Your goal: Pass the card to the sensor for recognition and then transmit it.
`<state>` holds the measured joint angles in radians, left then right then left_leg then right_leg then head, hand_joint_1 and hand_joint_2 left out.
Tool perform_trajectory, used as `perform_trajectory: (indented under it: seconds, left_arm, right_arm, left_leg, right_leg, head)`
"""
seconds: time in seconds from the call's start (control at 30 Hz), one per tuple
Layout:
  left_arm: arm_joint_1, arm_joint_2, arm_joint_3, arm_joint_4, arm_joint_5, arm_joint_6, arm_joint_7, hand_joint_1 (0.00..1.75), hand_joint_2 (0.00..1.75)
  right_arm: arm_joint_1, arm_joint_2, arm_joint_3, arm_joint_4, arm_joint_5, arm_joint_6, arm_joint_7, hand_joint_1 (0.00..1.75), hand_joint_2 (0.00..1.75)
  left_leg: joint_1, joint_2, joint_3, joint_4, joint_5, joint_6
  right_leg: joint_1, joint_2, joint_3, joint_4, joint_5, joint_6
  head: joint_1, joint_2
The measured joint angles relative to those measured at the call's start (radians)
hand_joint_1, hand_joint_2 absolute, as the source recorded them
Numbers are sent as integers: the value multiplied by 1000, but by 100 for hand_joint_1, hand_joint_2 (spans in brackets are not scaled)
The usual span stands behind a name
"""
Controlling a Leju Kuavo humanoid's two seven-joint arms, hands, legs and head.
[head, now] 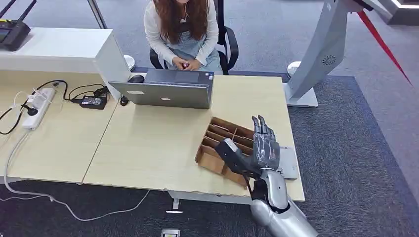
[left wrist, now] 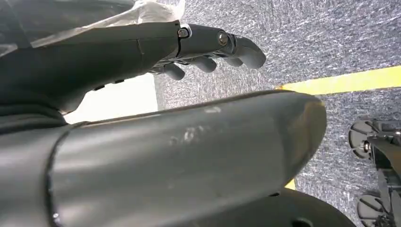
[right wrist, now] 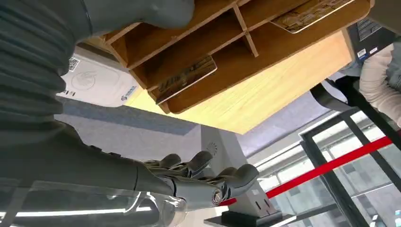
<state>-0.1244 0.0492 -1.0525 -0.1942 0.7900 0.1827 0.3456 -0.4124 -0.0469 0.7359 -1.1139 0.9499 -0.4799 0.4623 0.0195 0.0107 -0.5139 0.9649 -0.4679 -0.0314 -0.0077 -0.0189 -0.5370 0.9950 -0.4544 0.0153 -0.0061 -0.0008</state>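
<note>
A person [head: 180,29] sits behind an open laptop [head: 165,89]; a power strip [head: 38,106] lies at the table's far left.

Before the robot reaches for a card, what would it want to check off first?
1. Right hand free: ok, fingers apart, holding nothing.
2. Hand near the brown divided box: ok, it hovers above it.
3. Card available: ok, cards lie in the compartments.
4. Sensor reachable: ok, the grey pad sits beside the box.
5. Person away from the box: ok, seated behind the laptop.
6. Left hand out of the way: ok, hanging over the floor.
</note>
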Motion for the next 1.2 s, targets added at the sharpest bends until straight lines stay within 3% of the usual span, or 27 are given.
perform_trajectory:
  seconds: [0.3, 0.73, 1.2]
  left_arm:
    - [0, 0, 0, 0, 0, -3, 4, 0, 0]
    - [0, 0, 0, 0, 5, -2, 5, 0, 0]
    - [0, 0, 0, 0, 5, -2, 5, 0, 0]
  right_arm:
    - [0, 0, 0, 5, -1, 1, 0, 33, 175]
    - [-3, -3, 0, 4, 38, 8, 22, 51, 175]
    - [-19, -16, 0, 3, 74, 32, 41, 42, 175]
  left_leg:
    - [0, 0, 0, 0, 0, 0]
    - [0, 0, 0, 0, 0, 0]
    - [0, 0, 0, 0, 0, 0]
  right_leg:
    - [0, 0, 0, 0, 0, 0]
    - [0, 0, 0, 0, 0, 0]
    - [0, 0, 0, 0, 0, 0]
  head:
    - [0, 0]
    - [0, 0]
    - [0, 0]
